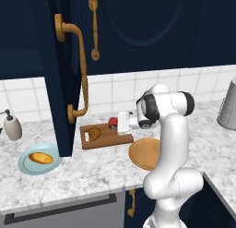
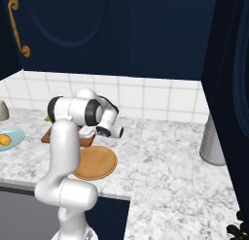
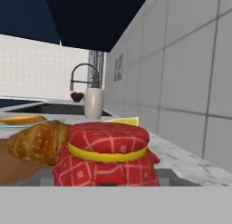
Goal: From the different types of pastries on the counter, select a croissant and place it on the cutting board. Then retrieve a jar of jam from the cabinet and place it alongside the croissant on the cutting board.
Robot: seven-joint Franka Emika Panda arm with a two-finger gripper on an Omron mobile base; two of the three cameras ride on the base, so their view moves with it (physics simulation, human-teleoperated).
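Cabinet [image 1: 60,84] door hangs open above the marble table [image 1: 92,169], left of the cutting board [image 1: 108,138]. On the board lies the croissant [image 1: 95,133], and just right of it the jar of jam [image 3: 106,153], with a gap between them. Whether the fingers clamp the jar, I cannot tell.

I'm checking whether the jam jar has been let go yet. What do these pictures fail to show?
- Fingers: in the hand view they show on both sides of the jar of jam, standing apart, but whether they clamp it cannot be told.
- Jar in the left base view: the white hand hides all but a red edge.
- Cutting board in the right base view: the arm covers most of it, croissant included.
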